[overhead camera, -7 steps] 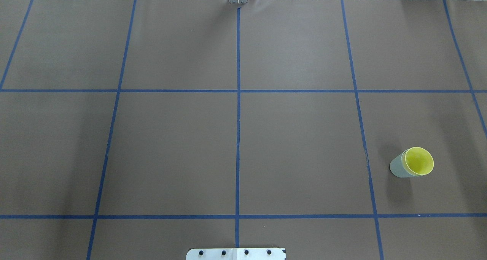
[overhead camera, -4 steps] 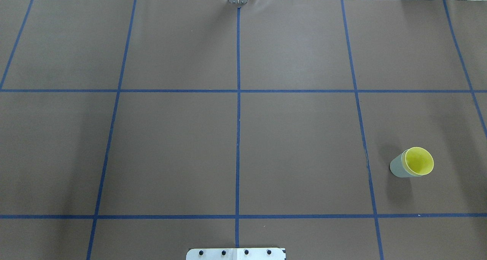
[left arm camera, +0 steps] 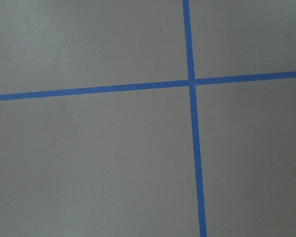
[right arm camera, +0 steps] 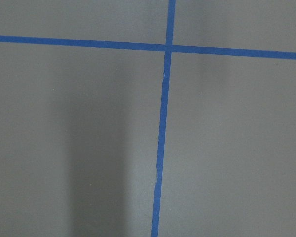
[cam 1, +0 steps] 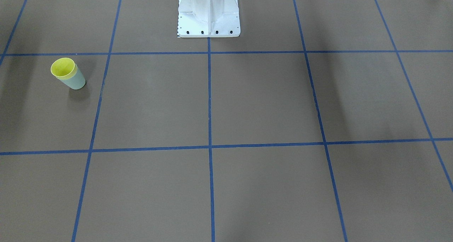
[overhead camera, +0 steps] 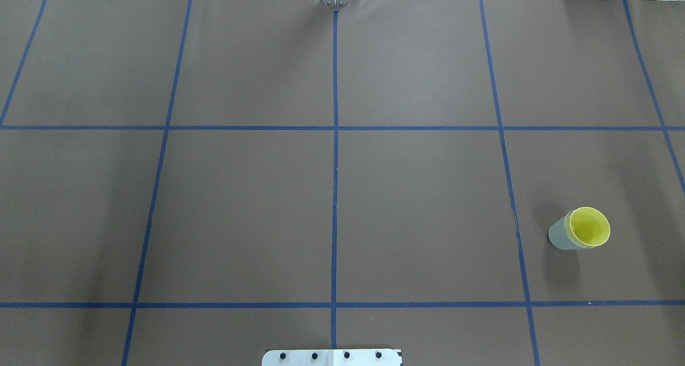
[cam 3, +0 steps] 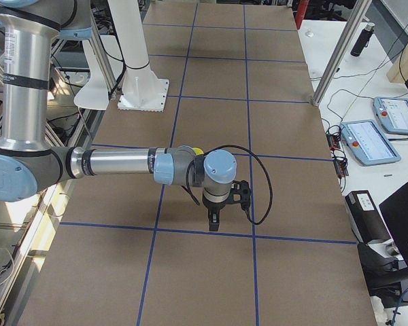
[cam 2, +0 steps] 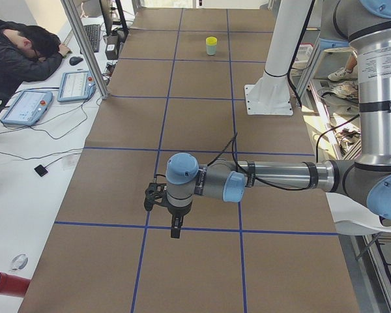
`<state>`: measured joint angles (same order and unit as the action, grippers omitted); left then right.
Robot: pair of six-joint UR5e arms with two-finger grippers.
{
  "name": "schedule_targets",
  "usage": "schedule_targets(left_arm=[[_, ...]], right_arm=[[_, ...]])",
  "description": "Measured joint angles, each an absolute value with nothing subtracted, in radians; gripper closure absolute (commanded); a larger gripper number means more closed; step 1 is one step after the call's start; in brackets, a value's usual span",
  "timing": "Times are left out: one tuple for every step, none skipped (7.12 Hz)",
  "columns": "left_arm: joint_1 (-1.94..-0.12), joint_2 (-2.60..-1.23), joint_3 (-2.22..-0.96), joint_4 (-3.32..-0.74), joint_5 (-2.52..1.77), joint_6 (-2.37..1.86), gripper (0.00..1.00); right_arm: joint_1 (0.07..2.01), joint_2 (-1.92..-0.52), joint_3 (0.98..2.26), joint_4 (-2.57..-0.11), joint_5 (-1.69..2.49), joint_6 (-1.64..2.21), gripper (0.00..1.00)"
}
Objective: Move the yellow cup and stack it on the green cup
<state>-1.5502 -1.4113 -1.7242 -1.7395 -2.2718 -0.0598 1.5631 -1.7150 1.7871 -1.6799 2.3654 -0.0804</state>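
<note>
The big brown table (overhead camera: 246, 211) has blue tape lines (overhead camera: 334, 195); the white robot base (cam 1: 208, 12) sits at the top middle of the front view; the left gripper (cam 2: 175, 231) points down over the table in the middle of the left side view, and the right gripper (cam 3: 213, 223) does so in the right side view; I cannot tell if either is open, closed or holding anything; the yellow cup (overhead camera: 588, 227) sits inside the green cup (overhead camera: 559, 236), at the lower right of the overhead view.

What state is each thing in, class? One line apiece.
yellow cup: upright, nested inside the green cup.
green cup: upright on the table, holding the yellow cup.
left gripper: away from the cups; opening cannot be told.
right gripper: away from the cups; opening cannot be told.
</note>
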Motion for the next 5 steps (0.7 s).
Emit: schedule_targets(left_arm=[[-1.551,-1.411,-1.725,-1.74,-2.272,-0.06,0.0],[-1.551,-1.411,-1.726,-1.74,-2.272,-0.06,0.0],[-1.551,-1.411,-1.729,-1.74,-2.273,-0.06,0.0],[-1.551,-1.41,-1.732,-1.74,-2.274,-0.06,0.0],[-1.551,-1.41,-1.734,-1.74,-2.274,-0.06,0.0]], right_arm=[[1.563,-1.715,1.787,-1.68,2.365,-0.08,0.0],[1.563,-1.715,1.787,-1.68,2.365,-0.08,0.0],[1.564,-1.715,1.788,-1.68,2.365,-0.08,0.0],[1.564,-1.715,1.789,-1.68,2.365,-0.08,0.0],[1.566,-1.715,1.789,-1.68,2.365,-0.08,0.0]])
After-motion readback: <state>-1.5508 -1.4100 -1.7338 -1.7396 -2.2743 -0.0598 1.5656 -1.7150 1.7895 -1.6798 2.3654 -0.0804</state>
